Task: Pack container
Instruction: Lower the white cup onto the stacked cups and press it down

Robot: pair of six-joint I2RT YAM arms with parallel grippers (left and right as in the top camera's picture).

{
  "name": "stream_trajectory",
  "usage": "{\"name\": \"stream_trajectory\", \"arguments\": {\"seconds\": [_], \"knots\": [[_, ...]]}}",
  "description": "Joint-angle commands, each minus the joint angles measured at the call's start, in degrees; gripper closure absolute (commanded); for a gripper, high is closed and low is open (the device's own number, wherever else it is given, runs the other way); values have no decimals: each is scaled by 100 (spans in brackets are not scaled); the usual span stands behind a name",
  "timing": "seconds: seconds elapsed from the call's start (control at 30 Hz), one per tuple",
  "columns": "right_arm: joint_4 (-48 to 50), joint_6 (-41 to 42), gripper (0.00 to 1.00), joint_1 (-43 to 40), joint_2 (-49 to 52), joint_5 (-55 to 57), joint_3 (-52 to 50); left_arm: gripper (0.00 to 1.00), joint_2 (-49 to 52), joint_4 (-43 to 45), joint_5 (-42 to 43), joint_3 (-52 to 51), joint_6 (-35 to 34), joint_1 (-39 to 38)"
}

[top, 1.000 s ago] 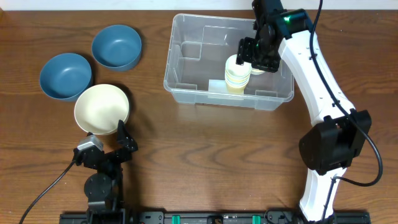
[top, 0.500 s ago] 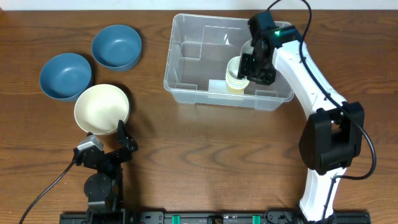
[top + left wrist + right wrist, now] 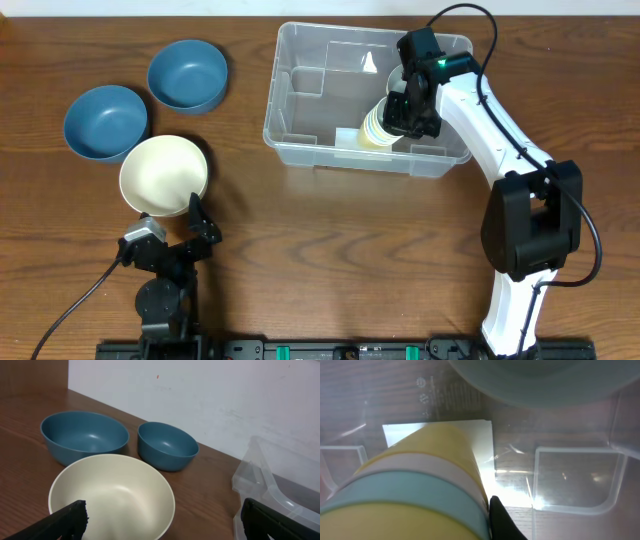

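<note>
The container is a large clear plastic bin at the back centre of the table; its corner also shows in the left wrist view. Inside it a stack of pastel cups in yellow, white and pale blue leans toward the near wall. My right gripper is down in the bin, shut on the stack's upper end. In the right wrist view one black finger presses against the stack; the other finger is hidden. My left gripper stands open near the front left, just in front of the cream bowl.
A cream bowl and two blue bowls sit left of the bin. A white label lies on the bin floor. A pale, blurred round object is at the top of the right wrist view.
My right gripper has dropped lower into the bin and closed on the cup stack, which now leans instead of standing upright. The left arm has not moved.
</note>
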Motion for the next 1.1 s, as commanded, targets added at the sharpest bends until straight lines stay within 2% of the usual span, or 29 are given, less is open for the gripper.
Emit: {"name": "stream_trajectory", "arguments": {"seconds": [0.0, 0.2, 0.57, 1.07], "knots": [[-9, 11, 99, -20, 48, 15, -39, 2, -35, -190, -68, -133, 50, 31], [-192, -291, 99, -214, 11, 15, 66, 2, -35, -190, -68, -133, 50, 31], [-1294, -1244, 98, -717, 4, 236, 1036, 2, -35, -190, -68, -133, 50, 31], [-1379, -1495, 92, -673, 7, 608, 1128, 2, -35, -190, -68, -133, 50, 31]]}}
